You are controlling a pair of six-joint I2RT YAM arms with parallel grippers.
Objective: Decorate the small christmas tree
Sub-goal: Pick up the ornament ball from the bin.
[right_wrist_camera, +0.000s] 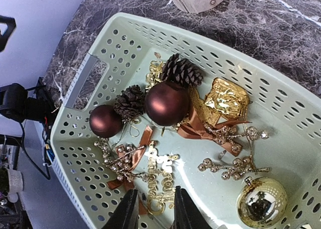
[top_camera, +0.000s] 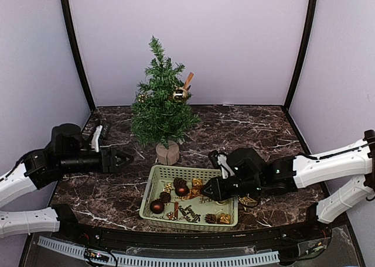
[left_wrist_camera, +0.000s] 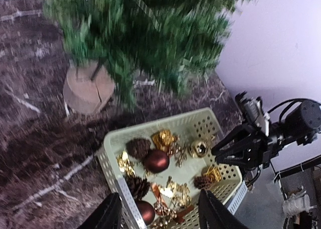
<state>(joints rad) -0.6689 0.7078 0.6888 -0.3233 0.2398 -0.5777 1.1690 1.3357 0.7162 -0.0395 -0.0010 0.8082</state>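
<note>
Tree (top_camera: 157, 106) stands upright on its round wooden stump (top_camera: 167, 153), upper centre of the top view, on the dark marble table (top_camera: 252, 132). A gold ball (top_camera: 179, 95) with a brown ribbon hangs on its right-side branches. The pale green basket (top_camera: 150, 191) sits just below the stump, lower centre. Inside it are two brown balls (right_wrist_camera: 166, 103), three pine cones (right_wrist_camera: 180, 71), a gold parcel (right_wrist_camera: 228, 98), a gold ball (right_wrist_camera: 262, 202), bead sprigs and gold lettering (right_wrist_camera: 163, 181).

Left claw (top_camera: 130, 159) is at mid-left, off the basket and pointing toward the stump; its fingers (left_wrist_camera: 108, 214) are spread apart with nothing between them.

Right claw (top_camera: 206, 192) is over the right half of the basket, low above the ornaments. Its fingers (right_wrist_camera: 128, 211) are close together with a narrow gap, and the gold lettering lies right at the tips. I cannot tell whether it is pinched.
</note>
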